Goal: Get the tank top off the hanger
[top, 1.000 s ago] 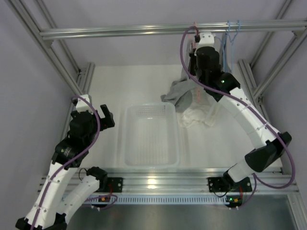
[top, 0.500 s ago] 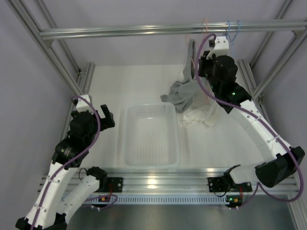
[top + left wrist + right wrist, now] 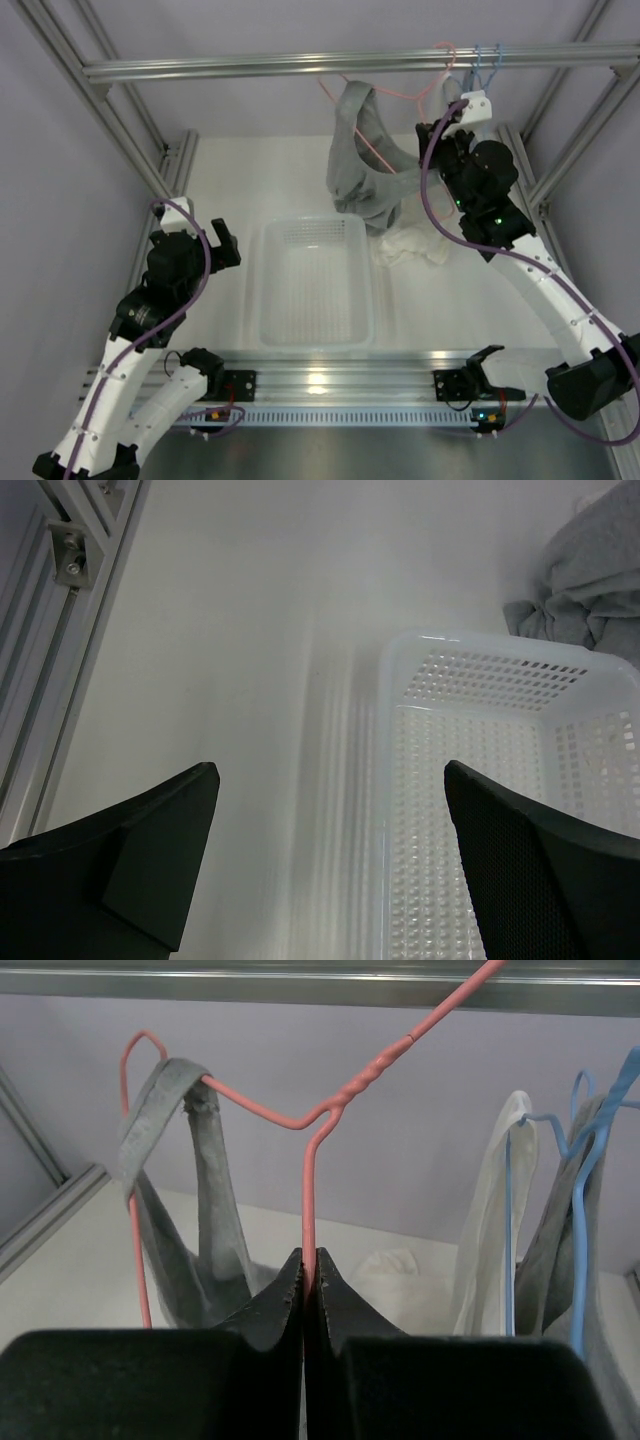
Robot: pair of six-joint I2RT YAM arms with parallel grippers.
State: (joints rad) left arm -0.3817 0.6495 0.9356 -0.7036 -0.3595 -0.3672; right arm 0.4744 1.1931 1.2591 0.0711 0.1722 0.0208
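Status: you see the left tool (image 3: 330, 772) spread wide and empty over the worktop (image 3: 250, 630), beside the white basket (image 3: 470, 643). The grey tank top (image 3: 352, 145) hangs on the pink wire hanger (image 3: 307, 1190); the right tool (image 3: 303, 1275) is clamped on its wire.

One arm low, one arm raised
Left pincer (image 3: 330, 770) gapes wide, low; right pincer (image 3: 303, 1270) reaches high, jaws pressed together

Legible text, labels, brands, numbers, signs: none. No readable marking appeared in the top view or either wrist view.
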